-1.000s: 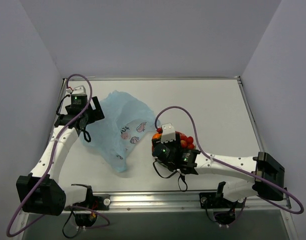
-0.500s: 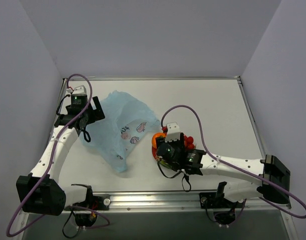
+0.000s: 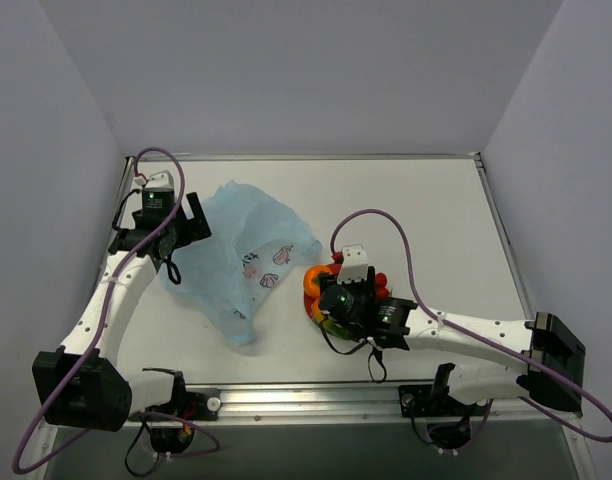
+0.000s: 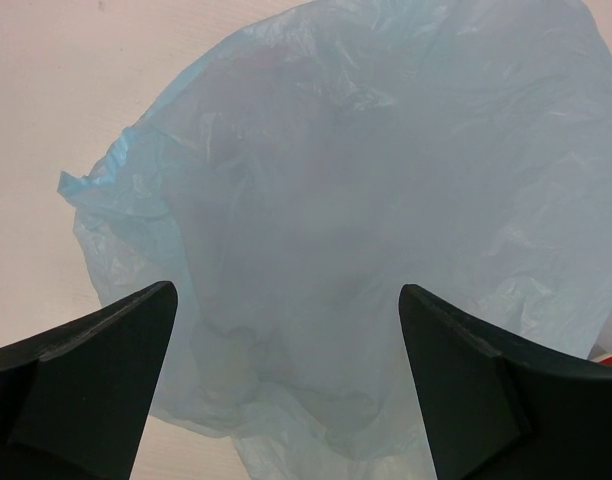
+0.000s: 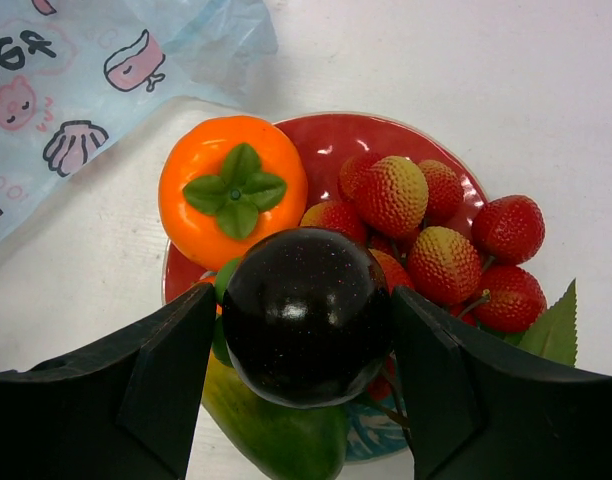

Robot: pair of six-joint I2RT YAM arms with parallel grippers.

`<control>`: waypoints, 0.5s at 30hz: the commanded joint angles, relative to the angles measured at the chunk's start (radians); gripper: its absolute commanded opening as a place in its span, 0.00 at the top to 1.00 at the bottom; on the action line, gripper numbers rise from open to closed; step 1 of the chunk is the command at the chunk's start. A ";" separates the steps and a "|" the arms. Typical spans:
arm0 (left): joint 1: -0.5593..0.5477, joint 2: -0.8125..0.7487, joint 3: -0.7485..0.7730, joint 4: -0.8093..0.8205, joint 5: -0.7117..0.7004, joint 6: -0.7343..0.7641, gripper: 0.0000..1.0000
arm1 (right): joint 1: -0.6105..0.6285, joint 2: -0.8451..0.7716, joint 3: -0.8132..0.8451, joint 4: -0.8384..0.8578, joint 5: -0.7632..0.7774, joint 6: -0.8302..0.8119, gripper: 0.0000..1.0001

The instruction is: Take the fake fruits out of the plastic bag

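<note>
Right hand [image 5: 306, 338] around ball [image 5: 304, 300] over plate [image 5: 326, 135]

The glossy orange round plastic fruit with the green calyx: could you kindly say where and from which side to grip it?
Likely from straight above, across the widest middle of the glossy orange round plastic fruit: it sits calyx-up at the rim of the red plate, top exposed, small red berries crowding one side.

Left gripper [image 4: 286, 300] points down, jaws spread wide; right gripper [image 5: 304, 298] also points down, jaws clamped on the ball [image 5: 304, 330]
</note>
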State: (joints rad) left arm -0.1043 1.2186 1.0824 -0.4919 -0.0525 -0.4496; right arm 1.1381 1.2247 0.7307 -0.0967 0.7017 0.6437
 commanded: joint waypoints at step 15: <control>0.006 -0.042 0.030 0.021 0.002 0.002 0.05 | -0.021 -0.019 -0.034 -0.034 0.005 0.051 0.25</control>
State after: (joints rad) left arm -0.1043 1.2140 1.0824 -0.4904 -0.0521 -0.4496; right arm 1.1244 1.2247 0.7029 -0.1062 0.6907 0.6746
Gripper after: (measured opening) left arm 0.953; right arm 0.743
